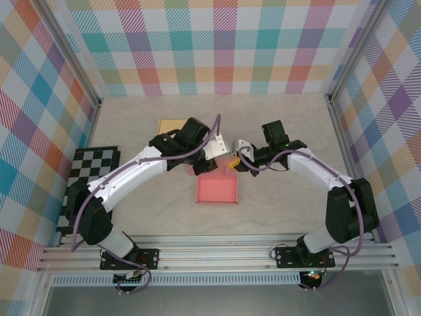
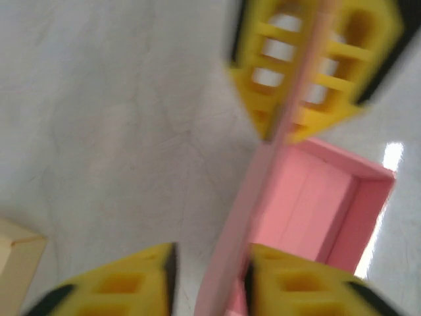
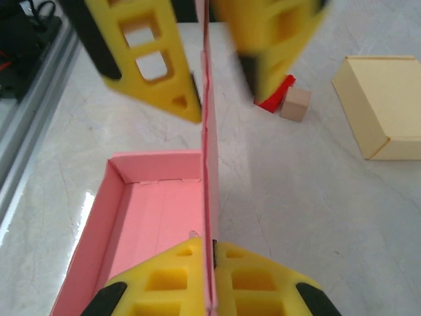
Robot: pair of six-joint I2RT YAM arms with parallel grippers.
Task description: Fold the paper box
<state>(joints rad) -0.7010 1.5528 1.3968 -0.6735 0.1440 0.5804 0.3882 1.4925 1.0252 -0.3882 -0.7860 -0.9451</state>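
Note:
The pink paper box (image 1: 217, 191) lies open on the table with its long flap (image 3: 209, 158) standing upright along the far side. My right gripper (image 3: 208, 242) is shut on one end of that flap's top edge. My left gripper (image 2: 210, 255) straddles the other end of the flap (image 2: 230, 237); its jaws stand apart, with a gap on the left side and the flap close to the right finger. From above, both grippers, left (image 1: 225, 160) and right (image 1: 238, 163), meet over the box's far edge. The box's inside (image 3: 154, 217) holds nothing.
A tan closed box (image 1: 172, 125) sits behind the left arm, also in the right wrist view (image 3: 385, 105). A red block (image 3: 276, 95) and a small wooden cube (image 3: 295, 105) lie near it. A checkerboard mat (image 1: 92, 171) lies at the left wall.

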